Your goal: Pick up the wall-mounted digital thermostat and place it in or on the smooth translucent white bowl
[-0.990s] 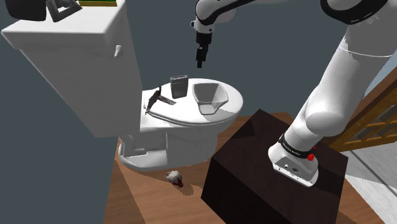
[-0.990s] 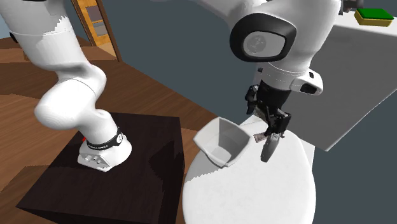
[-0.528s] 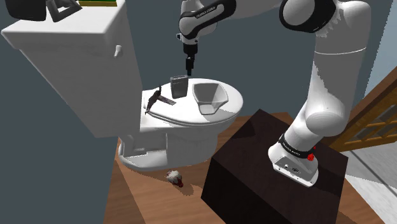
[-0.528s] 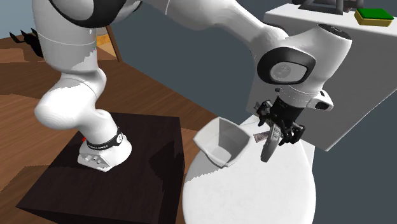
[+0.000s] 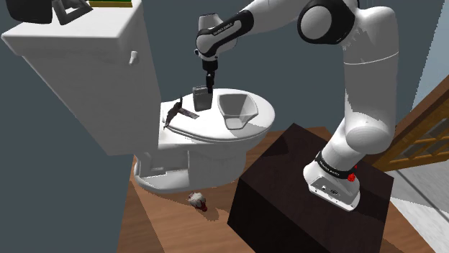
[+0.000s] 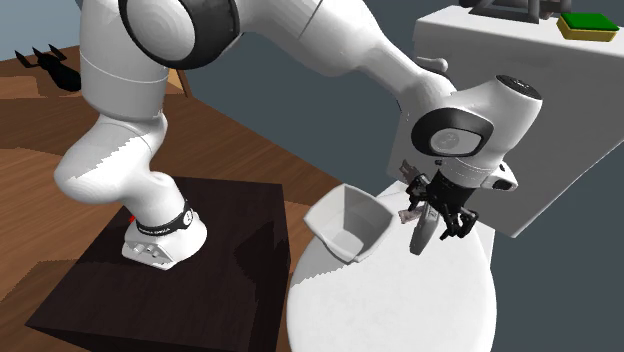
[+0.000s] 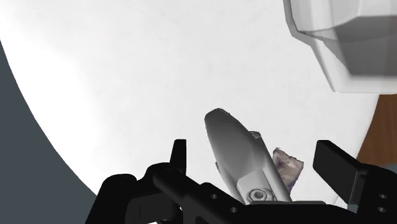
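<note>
Thermostat (image 5: 202, 98) stands on edge on the toilet lid (image 5: 216, 129), straight below my gripper (image 5: 208, 88), top edge just inside the gap. Gripper wide open, holding nothing, neither finger touching. Thin body lies along the gap, flat faces toward the fingers, so closing should clamp it. White bowl (image 5: 237, 109) sits near, past one finger.
</note>
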Controlling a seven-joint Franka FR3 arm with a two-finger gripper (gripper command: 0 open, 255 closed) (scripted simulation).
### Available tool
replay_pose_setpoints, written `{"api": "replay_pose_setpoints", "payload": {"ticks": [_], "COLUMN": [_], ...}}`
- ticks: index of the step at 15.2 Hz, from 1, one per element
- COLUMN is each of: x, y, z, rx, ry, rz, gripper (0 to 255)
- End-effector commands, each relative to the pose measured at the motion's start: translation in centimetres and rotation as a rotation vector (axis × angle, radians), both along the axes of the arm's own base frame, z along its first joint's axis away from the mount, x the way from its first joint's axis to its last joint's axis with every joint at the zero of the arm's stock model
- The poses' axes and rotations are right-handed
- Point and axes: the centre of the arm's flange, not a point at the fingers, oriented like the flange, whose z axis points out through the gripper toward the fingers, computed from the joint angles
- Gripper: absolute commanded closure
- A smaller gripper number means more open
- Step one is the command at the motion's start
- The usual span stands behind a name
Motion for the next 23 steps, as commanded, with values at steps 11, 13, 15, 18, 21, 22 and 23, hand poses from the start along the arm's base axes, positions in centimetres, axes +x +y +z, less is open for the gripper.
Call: {"api": "replay_pose_setpoints", "payload": {"ticks": [11, 13, 15, 18, 21, 22, 23], "x": [0.0, 0.0, 0.0, -0.1, 0.0, 0.0, 0.0], "y": [0.0, 0.0, 0.0, 0.0, 0.0, 0.0, 0.0], "z": [-1.3, -1.3, -1.3, -1.3, -0.3, 0.2, 0.8], "rx": [0.0, 0.0, 0.0, 0.0, 0.0, 0.0, 0.0], "ry": [0.0, 0.0, 0.0, 0.0, 0.0, 0.0, 0.0], "rz": [0.001, 0.001, 0.001, 0.001, 0.001, 0.001, 0.001], "gripper": [255, 255, 255, 255, 255, 255, 255]}}
